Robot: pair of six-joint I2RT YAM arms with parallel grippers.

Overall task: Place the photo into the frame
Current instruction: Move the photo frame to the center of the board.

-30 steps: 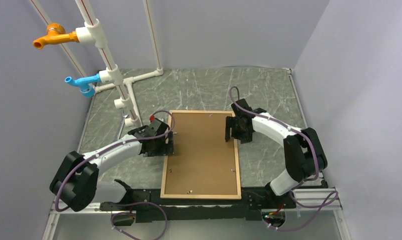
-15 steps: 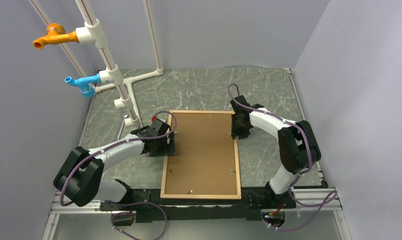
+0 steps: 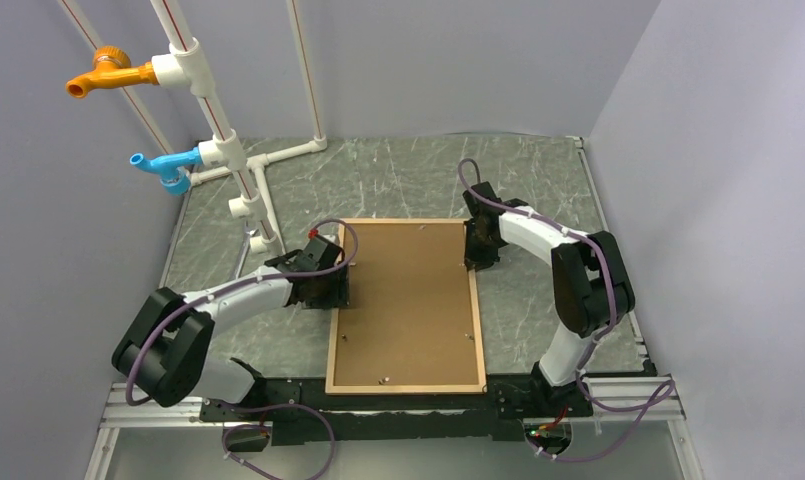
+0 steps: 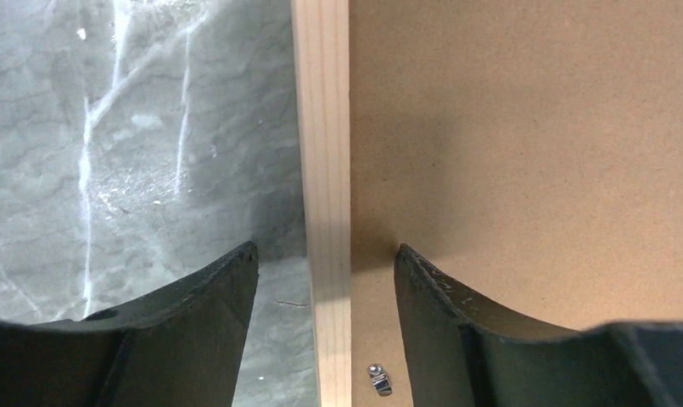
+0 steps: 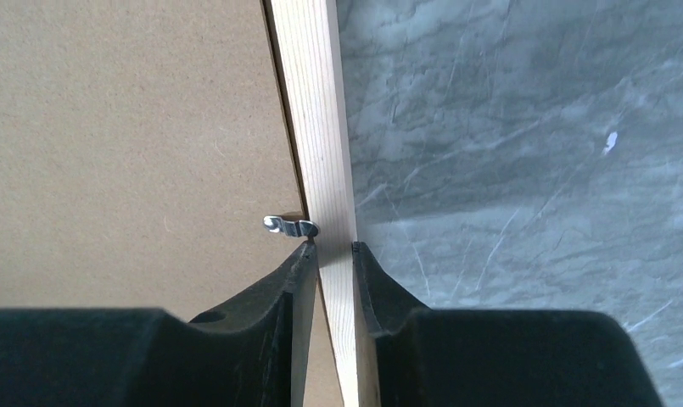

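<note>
The frame (image 3: 403,389) lies flat, back up, in the middle of the bench (image 3: 538,190), its long sides running away from the arms. A brown board (image 3: 408,300) fills it from rail to rail. Small metal tabs sit along the inner edges of the rails; one of them (image 5: 291,226) lies on the board right beside the right rail, just ahead of the right fingertip.

A second ago the right claw (image 5: 331,246) was already at the right rail. It has since moved a little toward the far end, and it now sits on that rail. The right elbow has folded in closer too. The left claw (image 4: 326,248) is at the left rail much as before, shifted only slightly.

The right claw is pinching the right rail, one finger on the board side and one on the bench side, both tight against the wood. The left claw is spread wide and straddles the left rail. One finger is over the bench and the other over the board, with clear gaps on either side of the wood, and it holds nothing.
</note>
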